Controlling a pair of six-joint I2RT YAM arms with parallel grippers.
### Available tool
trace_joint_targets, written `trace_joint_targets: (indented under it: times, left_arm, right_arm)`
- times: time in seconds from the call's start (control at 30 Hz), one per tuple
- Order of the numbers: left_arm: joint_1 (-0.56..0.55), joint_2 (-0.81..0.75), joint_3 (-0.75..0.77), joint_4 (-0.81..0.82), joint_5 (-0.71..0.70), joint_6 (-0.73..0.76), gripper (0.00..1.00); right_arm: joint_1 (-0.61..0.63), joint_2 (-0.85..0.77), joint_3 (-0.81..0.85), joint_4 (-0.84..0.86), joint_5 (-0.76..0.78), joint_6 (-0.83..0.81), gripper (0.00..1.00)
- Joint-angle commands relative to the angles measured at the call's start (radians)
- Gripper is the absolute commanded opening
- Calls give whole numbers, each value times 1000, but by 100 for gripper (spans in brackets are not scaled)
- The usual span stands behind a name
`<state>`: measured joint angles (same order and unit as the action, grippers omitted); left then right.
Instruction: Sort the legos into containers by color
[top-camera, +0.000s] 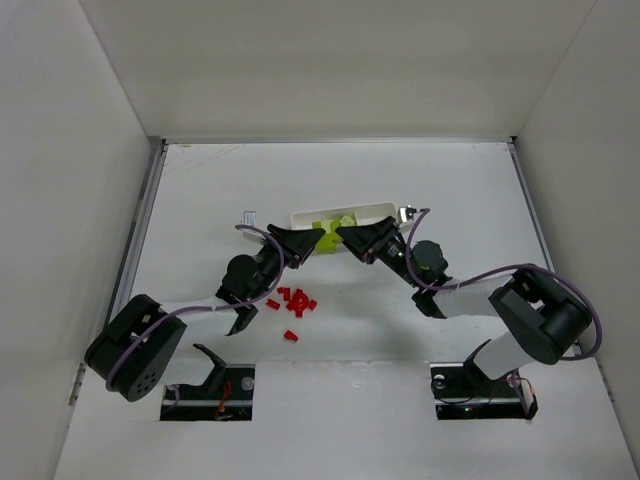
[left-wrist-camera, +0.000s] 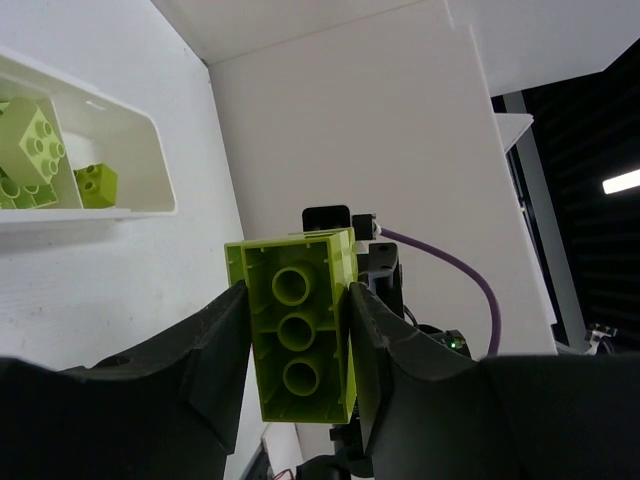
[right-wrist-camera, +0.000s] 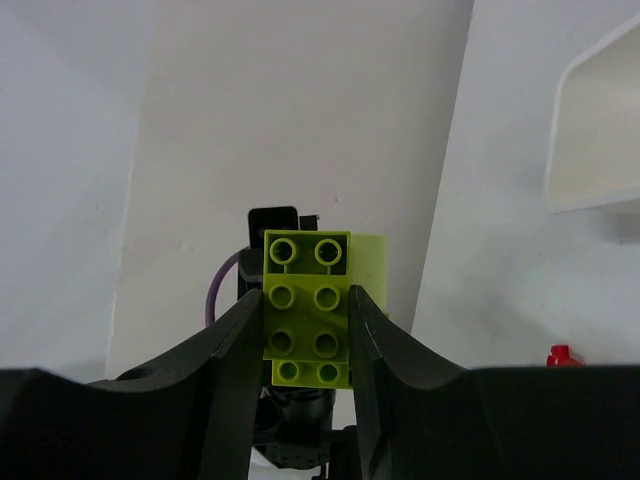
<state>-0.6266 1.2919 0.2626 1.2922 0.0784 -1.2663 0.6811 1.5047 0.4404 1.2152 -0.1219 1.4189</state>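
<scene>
My left gripper (top-camera: 316, 240) and right gripper (top-camera: 344, 236) meet tip to tip just in front of the white tray (top-camera: 375, 210). A yellow-green lego clump (top-camera: 329, 238) sits between them. In the left wrist view my left gripper (left-wrist-camera: 298, 300) is shut on a yellow-green brick (left-wrist-camera: 298, 340), hollow underside towards the camera. In the right wrist view my right gripper (right-wrist-camera: 307, 300) is shut on a yellow-green brick (right-wrist-camera: 306, 262), studs towards the camera, with a paler piece behind it. Several red legos (top-camera: 295, 300) lie on the table. Yellow-green bricks (left-wrist-camera: 30, 150) lie in the tray (left-wrist-camera: 140, 125).
White walls close the table in at the back and on both sides. A small wrist camera shows at the tray's right end, another (top-camera: 249, 217) at its left. One red lego (right-wrist-camera: 562, 355) shows below the tray's corner (right-wrist-camera: 600, 130) in the right wrist view.
</scene>
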Motion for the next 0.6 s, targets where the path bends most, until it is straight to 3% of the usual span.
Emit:
trace_joint_targets:
  times: [0.0, 0.23, 0.57]
  left_arm:
    - [6, -39, 23, 176, 26, 15, 27]
    - [58, -72, -17, 164, 63, 8, 20]
    - [123, -89, -68, 148, 103, 13, 19]
  right_arm:
    - [7, -12, 3, 103, -12, 6, 23]
    - [-42, -61, -45, 90, -31, 0, 23]
    - [-127, -132, -62, -31, -67, -66, 23]
